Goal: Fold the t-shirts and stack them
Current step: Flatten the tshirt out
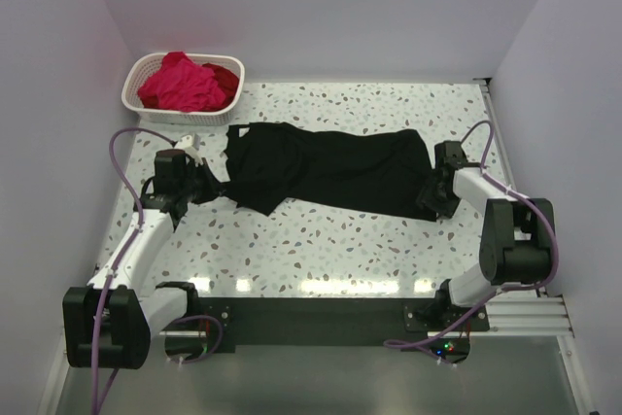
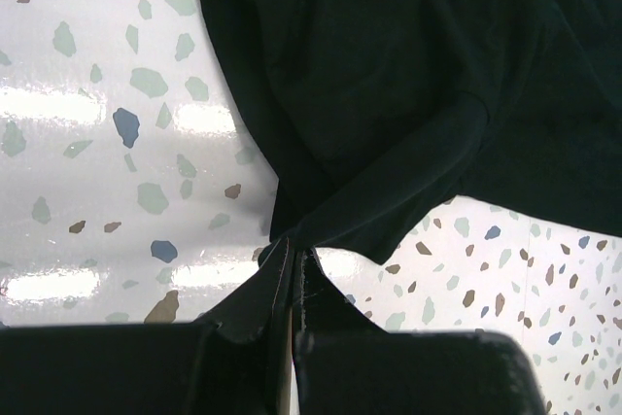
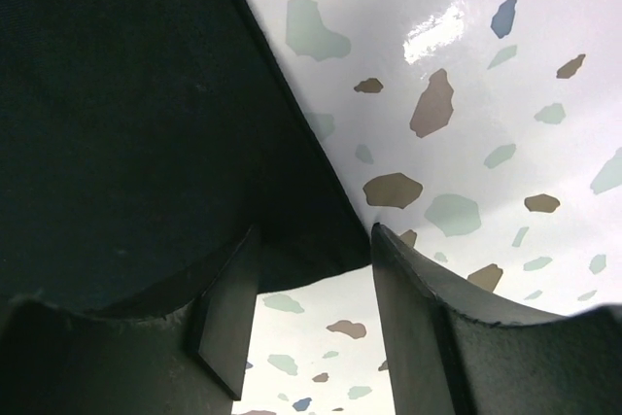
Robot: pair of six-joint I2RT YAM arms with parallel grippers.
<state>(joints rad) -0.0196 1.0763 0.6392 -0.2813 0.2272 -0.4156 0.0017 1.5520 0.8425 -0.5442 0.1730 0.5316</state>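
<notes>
A large black shirt (image 1: 330, 170) lies stretched sideways across the middle of the counter (image 1: 321, 250), a glossy white surface flecked with grey, brown and blue chips. The cloth is matte and soft. It is bunched and creased toward its left end and flatter toward the right.

The left claw (image 1: 199, 185) sits at the shirt's left end. In the left wrist view its dark fingers are pressed together on a pinch of black cloth (image 2: 408, 75), which fans out from the left claw (image 2: 293, 274) in taut folds.

The right claw (image 1: 434, 196) is at the shirt's right end. From above it is black against black, so its fingertips are hard to make out there. The right wrist view shows the fingers (image 3: 418, 308) apart, with speckled counter visible between them. A straight hemmed edge of the shirt (image 3: 126, 94) runs down to the top of the gap between them.

At the far left corner stands a white plastic basket (image 1: 170, 114) with lattice walls. It holds a crumpled bright pink shirt (image 1: 180, 85) and a deep red shirt (image 1: 225, 77) – the red one mostly covered by the pink one and the rim.

A purple cable (image 1: 121, 157) loops along the left arm.
</notes>
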